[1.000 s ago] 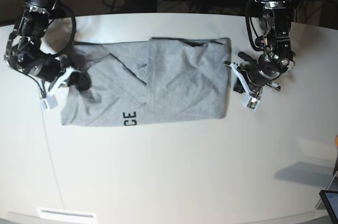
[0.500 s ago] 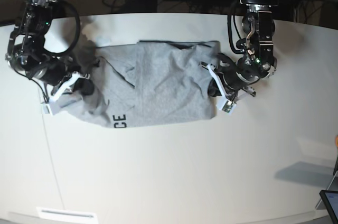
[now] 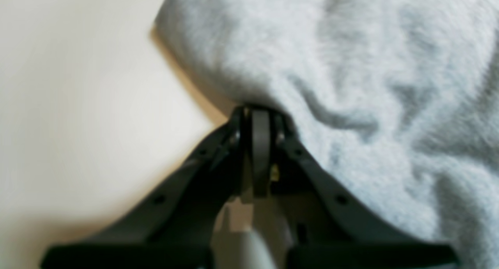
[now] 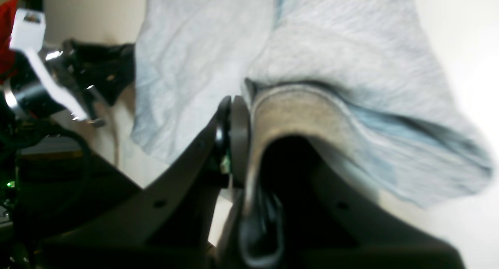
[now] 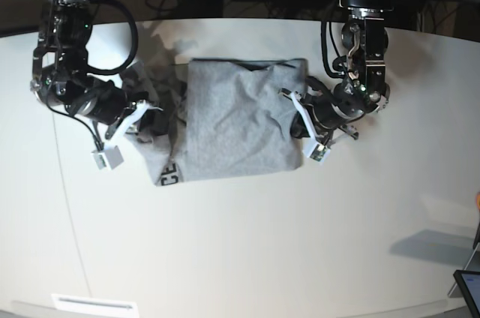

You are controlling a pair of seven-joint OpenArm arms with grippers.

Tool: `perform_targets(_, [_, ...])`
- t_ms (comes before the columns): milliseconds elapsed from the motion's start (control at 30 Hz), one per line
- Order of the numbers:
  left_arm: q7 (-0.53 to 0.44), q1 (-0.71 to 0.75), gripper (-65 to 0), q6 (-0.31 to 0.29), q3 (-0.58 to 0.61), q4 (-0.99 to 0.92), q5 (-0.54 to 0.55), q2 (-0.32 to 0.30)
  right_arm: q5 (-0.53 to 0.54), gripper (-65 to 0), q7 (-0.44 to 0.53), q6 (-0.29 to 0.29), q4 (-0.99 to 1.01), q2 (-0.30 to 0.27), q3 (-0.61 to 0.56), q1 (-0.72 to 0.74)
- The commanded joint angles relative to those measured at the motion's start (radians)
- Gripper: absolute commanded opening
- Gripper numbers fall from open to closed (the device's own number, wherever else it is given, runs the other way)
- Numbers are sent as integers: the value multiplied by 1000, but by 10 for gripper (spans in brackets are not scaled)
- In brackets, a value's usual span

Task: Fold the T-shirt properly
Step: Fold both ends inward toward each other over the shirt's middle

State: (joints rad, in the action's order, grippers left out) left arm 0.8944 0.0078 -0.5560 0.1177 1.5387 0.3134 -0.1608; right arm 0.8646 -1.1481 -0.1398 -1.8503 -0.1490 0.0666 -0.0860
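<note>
The T-shirt (image 5: 232, 127) lies on the desk (image 5: 247, 258), slightly toward 12 o'clock of centre. Over the last second both arms have moved inward, narrowing the shirt from a wide rectangle to a compact block. The left claw (image 5: 301, 124) is pressed together, pinching the 3 o'clock edge. The right claw (image 5: 142, 112) pinches the 9 o'clock edge and has lifted it into a raised fold. Judgement: the side fold is in progress; the lifted edge is not yet laid flat.
</note>
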Motion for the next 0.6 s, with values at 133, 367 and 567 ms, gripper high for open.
perform_targets(133, [148, 4, -603, -16, 50, -25, -44, 13, 26, -649, 64, 50, -33, -7, -77, 15])
perform_targets(367, [174, -15, -603, -16, 49, -27, -47, 28, 26, -650, 78, 148, -70, -8, -152, 33])
perform_targets(567, [176, -29, -603, -16, 49, -27, -43, 42, 26, -650, 78, 150, -73, -7, -161, 33])
